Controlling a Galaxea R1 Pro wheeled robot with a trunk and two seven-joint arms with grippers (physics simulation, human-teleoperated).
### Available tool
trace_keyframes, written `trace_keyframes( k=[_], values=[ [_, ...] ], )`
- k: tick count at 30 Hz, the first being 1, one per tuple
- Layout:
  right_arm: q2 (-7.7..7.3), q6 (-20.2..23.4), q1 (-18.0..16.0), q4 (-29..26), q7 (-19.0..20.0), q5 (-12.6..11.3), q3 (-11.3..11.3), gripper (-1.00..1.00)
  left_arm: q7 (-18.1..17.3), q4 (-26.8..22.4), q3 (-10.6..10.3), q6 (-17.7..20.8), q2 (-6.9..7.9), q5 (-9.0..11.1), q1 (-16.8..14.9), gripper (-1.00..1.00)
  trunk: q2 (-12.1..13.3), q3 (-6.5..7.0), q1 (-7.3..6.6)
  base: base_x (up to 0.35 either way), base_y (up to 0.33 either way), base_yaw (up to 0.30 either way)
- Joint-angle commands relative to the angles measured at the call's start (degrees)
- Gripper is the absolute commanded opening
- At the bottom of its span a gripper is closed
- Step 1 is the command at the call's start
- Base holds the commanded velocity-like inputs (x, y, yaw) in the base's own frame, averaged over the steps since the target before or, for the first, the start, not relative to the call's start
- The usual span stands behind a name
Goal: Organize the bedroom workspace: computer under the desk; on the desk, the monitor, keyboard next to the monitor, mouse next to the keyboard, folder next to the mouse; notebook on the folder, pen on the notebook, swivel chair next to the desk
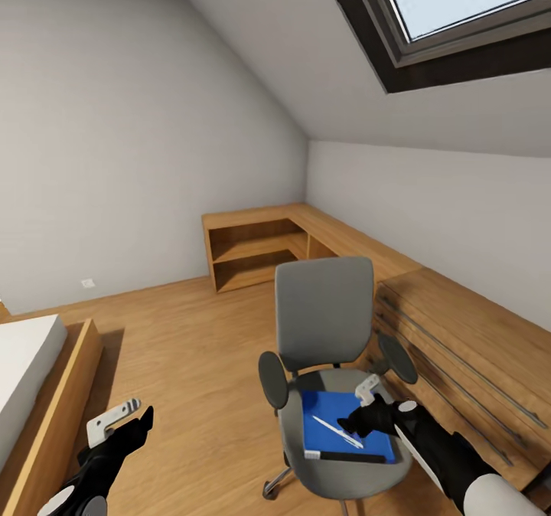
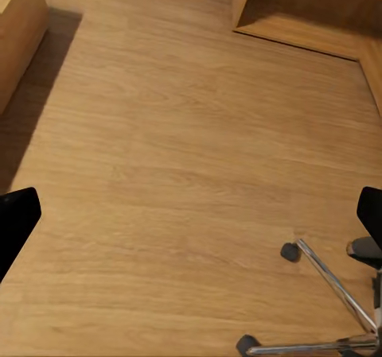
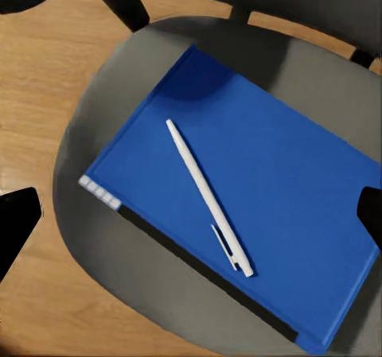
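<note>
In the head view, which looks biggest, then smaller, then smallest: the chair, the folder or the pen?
1. Chair, biggest.
2. Folder, lying on the chair's seat.
3. Pen, a thin white stick on the folder, smallest.

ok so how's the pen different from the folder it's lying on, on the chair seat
The pen is a thin white stick; the folder is a broad, flat, bright blue rectangle. The pen covers only a narrow diagonal strip of the folder, which takes up much of the swivel chair seat. Both lie flat, ungripped, below the open right gripper.
</note>
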Motion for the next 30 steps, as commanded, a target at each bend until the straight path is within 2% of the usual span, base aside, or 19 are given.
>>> trace_keyframes(
  k=[1,2,5,17,19,21,24,30],
  values=[
    [-0.06,-1.3,0.0,0.8,1.0,-0.2,0.1,1.0,0.4,-0.1,-0.1,0.2,0.02,0.6,0.0,1.0,-0.4,-0.24,0.23,0.007,0.0,0.0],
    [0.05,-6.6,0.0,4.4,3.6,-0.3,-0.1,1.0,0.4,-0.1,-0.1,0.1,-0.04,0.6,0.0,1.0,-0.8,-0.42,0.45,0.002,0.0,0.0],
    [0.11,-12.8,0.0,7.6,5.1,-0.4,-0.5,1.0,0.3,-0.1,-0.1,0.1,-0.08,0.6,0.0,1.0,-2.1,-0.96,1.11,0.001,0.0,0.0],
    [0.16,-14.4,0.0,8.3,5.1,-0.4,-2.6,1.0,0.3,-0.1,-0.2,0.1,-0.08,0.6,0.0,1.0,-6.9,-3.11,3.74,0.0,0.0,0.0],
    [0.16,-14.4,0.0,8.3,5.1,-0.4,-3.8,1.0,0.3,-0.1,-0.2,0.1,-0.08,0.6,0.0,1.0,-7.7,-3.47,4.18,0.0,0.0,0.0],
    [0.16,-14.4,0.0,8.2,5.1,-0.4,-6.1,1.0,0.3,-0.1,-0.2,0.1,-0.08,0.6,0.0,1.0,-8.5,-3.83,4.62,0.0,0.0,0.0],
    [0.13,-14.4,0.0,8.1,5.2,-0.4,-7.7,1.0,0.3,-0.1,-0.2,0.0,-0.08,0.6,0.0,1.0,-9.7,-4.37,5.28,0.0,0.0,0.0],
    [0.07,-14.4,0.0,8.1,5.2,-0.4,-9.3,1.0,0.3,-0.1,-0.1,0.0,-0.08,0.6,0.0,1.0,-12.1,-5.45,6.6,0.0,0.0,0.0]
  ],
)
